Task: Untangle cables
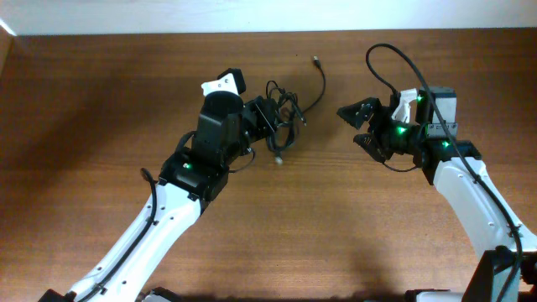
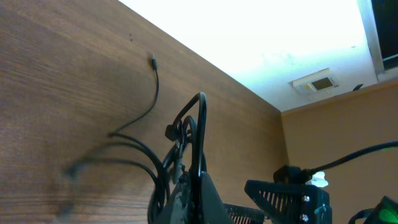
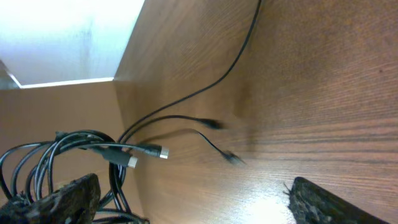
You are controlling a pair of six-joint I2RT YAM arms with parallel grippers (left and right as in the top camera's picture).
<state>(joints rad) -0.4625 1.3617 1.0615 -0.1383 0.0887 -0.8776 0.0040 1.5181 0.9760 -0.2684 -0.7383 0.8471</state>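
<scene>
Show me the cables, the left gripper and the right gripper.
cables point(image 1: 288, 106): overhead view, on the tangled bundle.
left gripper point(image 1: 268, 117): overhead view, at its shut fingertips.
right gripper point(image 1: 350, 126): overhead view, between its open fingertips.

Two black two-finger hands, left hand point(image 1: 270, 119) and right hand point(image 1: 358, 127); one tangle of thin black cables point(image 1: 289, 103); one brown wooden worktop point(image 1: 101, 109).

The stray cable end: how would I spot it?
On the wooden table, find the black cable bundle at the left end effector. One strand arcs out toward the far edge; unlike the looped rest, it lies alone, ending in a small plug.
</scene>
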